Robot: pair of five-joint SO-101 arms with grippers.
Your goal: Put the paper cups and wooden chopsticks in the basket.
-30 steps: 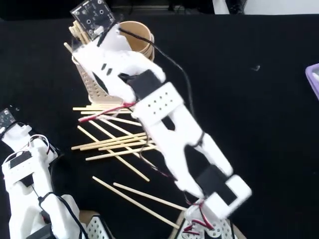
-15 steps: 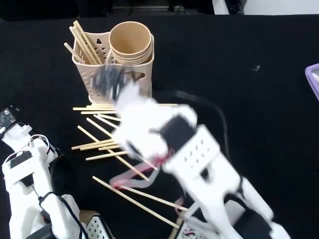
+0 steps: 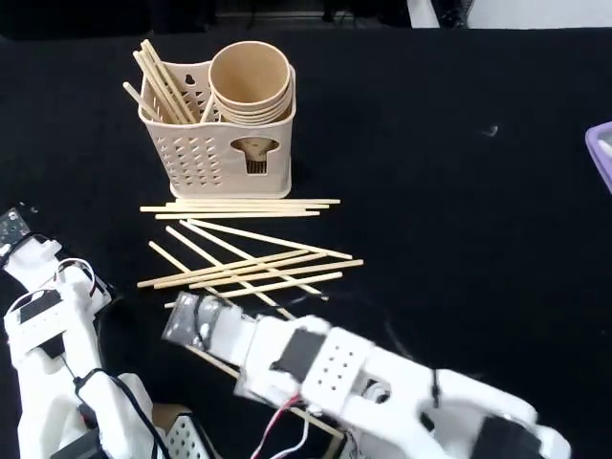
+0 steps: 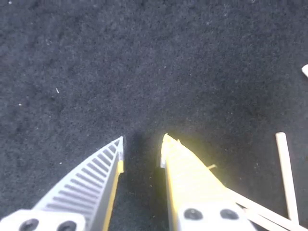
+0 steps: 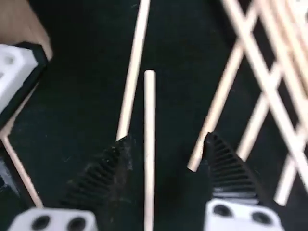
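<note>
The beige basket (image 3: 218,153) stands at the back left, holding stacked paper cups (image 3: 251,78) and a bundle of wooden chopsticks (image 3: 163,84). Several loose chopsticks (image 3: 251,263) lie scattered on the black table in front of it. My right arm (image 3: 316,368) hangs low over the nearest sticks. Its gripper (image 5: 166,142) is open, with one chopstick (image 5: 149,139) lying on the table between the black fingers (image 5: 108,171). My left arm (image 3: 48,325) is folded at the near left. The left gripper (image 4: 142,144) is open by a narrow gap over bare cloth, with a chopstick end (image 4: 288,178) beside it.
A purple object (image 3: 602,153) pokes in at the right edge. Tan base boards (image 3: 172,416) and the white arm mounts sit along the near edge. The black cloth (image 3: 459,191) stretches right of the basket.
My right arm has swung back from the basket toward the near edge and dropped low over the loose chopsticks. The left arm has not moved.
</note>
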